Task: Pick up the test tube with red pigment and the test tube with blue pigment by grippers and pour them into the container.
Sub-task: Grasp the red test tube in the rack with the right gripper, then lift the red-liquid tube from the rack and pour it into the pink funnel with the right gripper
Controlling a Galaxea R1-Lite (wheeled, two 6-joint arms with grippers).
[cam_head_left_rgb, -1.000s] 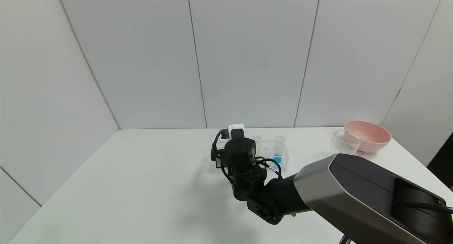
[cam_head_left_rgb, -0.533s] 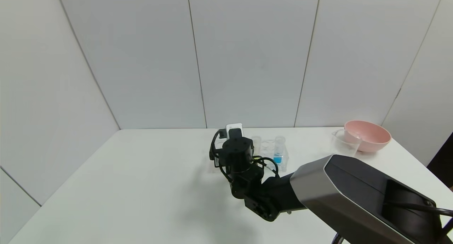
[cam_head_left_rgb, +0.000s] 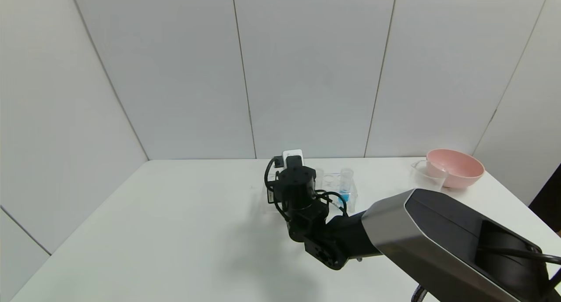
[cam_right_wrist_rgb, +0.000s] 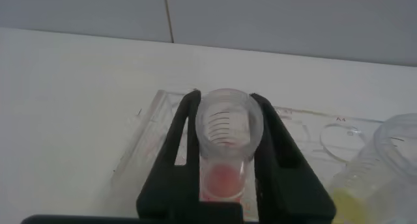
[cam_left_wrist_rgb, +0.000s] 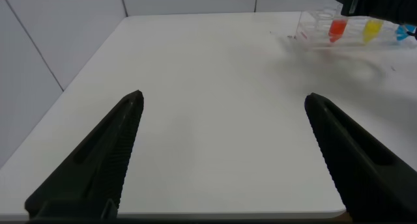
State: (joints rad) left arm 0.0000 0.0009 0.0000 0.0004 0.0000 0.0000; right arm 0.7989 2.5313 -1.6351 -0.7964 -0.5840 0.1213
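In the right wrist view my right gripper (cam_right_wrist_rgb: 225, 98) is shut on the test tube with red pigment (cam_right_wrist_rgb: 225, 129), which stands upright in the clear rack (cam_right_wrist_rgb: 153, 123), one black finger (cam_right_wrist_rgb: 179, 146) on each side of it. The head view hides that tube behind my right wrist (cam_head_left_rgb: 296, 186). The test tube with blue pigment (cam_head_left_rgb: 345, 191) stands at the rack's right end. The container (cam_head_left_rgb: 424, 174), a clear beaker, sits at the far right. My left gripper (cam_left_wrist_rgb: 223, 103) hangs open over bare table near the front edge, with the red tube (cam_left_wrist_rgb: 337, 30) far off.
A tube of yellow liquid (cam_right_wrist_rgb: 365, 198) stands in the rack right beside the red one. A pink bowl (cam_head_left_rgb: 456, 167) sits just behind the beaker at the table's far right corner. Grey wall panels close off the back of the white table (cam_head_left_rgb: 175, 214).
My right gripper has closed from open onto the red tube. The right wrist has shifted slightly toward the rack. The tubes, beaker and bowl have not moved.
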